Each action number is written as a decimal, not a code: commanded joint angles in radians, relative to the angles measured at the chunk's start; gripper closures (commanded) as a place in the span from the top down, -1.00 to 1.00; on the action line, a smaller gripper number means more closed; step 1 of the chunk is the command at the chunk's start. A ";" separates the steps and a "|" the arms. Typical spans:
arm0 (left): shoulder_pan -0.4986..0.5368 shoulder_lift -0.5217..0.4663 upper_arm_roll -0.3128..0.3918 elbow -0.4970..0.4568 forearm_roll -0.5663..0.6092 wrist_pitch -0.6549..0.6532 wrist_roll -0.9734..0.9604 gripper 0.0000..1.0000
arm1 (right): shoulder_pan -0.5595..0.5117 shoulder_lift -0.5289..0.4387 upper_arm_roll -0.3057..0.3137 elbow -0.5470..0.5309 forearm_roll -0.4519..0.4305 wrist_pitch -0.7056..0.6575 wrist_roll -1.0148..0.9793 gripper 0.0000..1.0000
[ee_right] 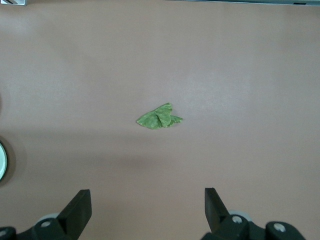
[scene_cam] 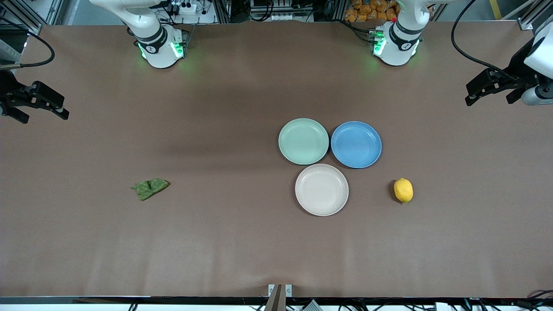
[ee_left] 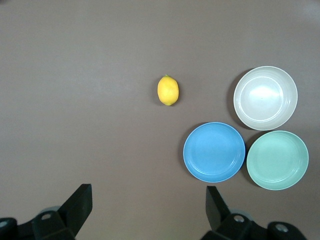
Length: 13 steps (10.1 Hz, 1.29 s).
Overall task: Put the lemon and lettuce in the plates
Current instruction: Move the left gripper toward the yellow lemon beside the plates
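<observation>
Three plates (scene_cam: pixel 322 190) touching mid-table, lemon (scene_cam: pixel 403 190) beside them, lettuce (scene_cam: pixel 150 188) well apart

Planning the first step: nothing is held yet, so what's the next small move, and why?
Probably lower the open left gripper onto the lemon: it lies bare on the table beside the empty cream plate, toward that arm's end. The right gripper waits open; lettuce untouched.

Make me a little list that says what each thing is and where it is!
lemon: on the table, beside the cream plate, toward the left arm's end
lettuce: flat on the table, toward the right arm's end, far from the plates
mint plate: empty, beside the blue plate
cream plate: empty, nearest the front camera
blue plate: empty
left hand: open, waiting at its table end
right hand: open, waiting at its table end
</observation>
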 commanded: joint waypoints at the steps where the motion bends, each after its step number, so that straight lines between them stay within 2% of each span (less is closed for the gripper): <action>1: 0.001 0.001 0.004 0.011 -0.021 -0.018 0.024 1.00 | 0.011 -0.026 -0.007 -0.025 -0.006 0.007 -0.006 1.00; 4: 0.006 0.016 0.005 0.011 -0.022 -0.018 0.025 1.00 | 0.002 -0.019 -0.008 -0.022 -0.006 0.010 -0.006 1.00; 6: 0.000 0.061 0.005 0.011 -0.015 -0.018 0.016 1.00 | 0.004 -0.019 -0.007 -0.024 -0.006 -0.002 -0.012 1.00; 9: -0.008 0.199 0.005 0.070 -0.014 -0.014 0.016 1.00 | -0.013 -0.019 -0.005 -0.025 -0.030 -0.005 -0.014 1.00; 13: -0.019 0.345 0.002 0.064 -0.026 0.080 0.004 1.00 | -0.013 -0.030 -0.010 -0.019 -0.047 -0.027 -0.004 1.00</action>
